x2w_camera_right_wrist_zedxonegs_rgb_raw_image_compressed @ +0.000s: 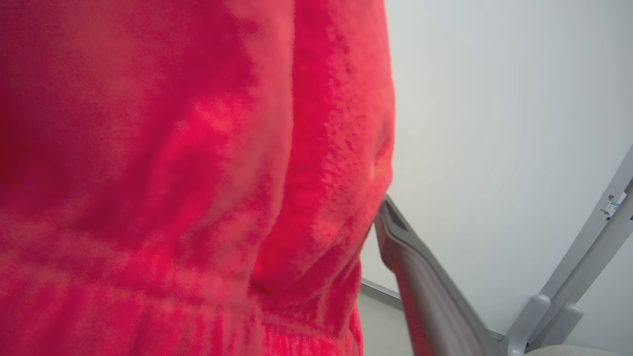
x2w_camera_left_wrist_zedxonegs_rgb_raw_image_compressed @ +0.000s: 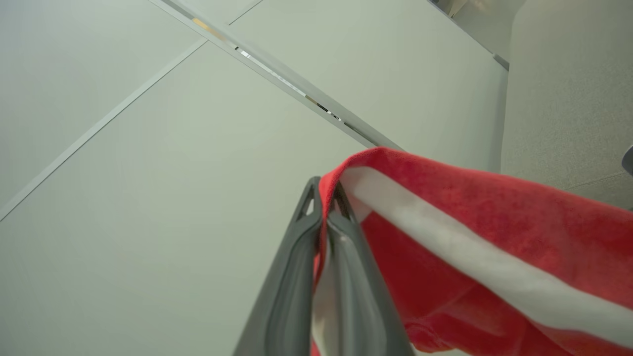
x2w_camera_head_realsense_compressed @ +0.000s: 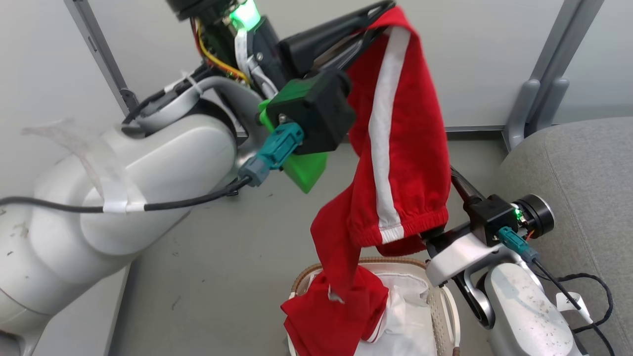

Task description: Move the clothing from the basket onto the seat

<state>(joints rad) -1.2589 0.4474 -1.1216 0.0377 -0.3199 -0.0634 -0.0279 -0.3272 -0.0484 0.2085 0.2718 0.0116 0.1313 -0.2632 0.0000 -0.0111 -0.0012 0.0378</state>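
With the left fingers point(x2w_camera_left_wrist_zedxonegs_rgb_raw_image_compressed: 316, 217) clamped on the bright red white-striped garment point(x2w_camera_head_realsense_compressed: 395, 148) hung above the cream perforated plastic basket point(x2w_camera_head_realsense_compressed: 301, 279) and the right fingers point(x2w_camera_right_wrist_zedxonegs_rgb_raw_image_compressed: 405, 252) spread open beside it, its trailing end may catch there.

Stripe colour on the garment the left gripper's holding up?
White stripe on the red garment; clearest in the head view.
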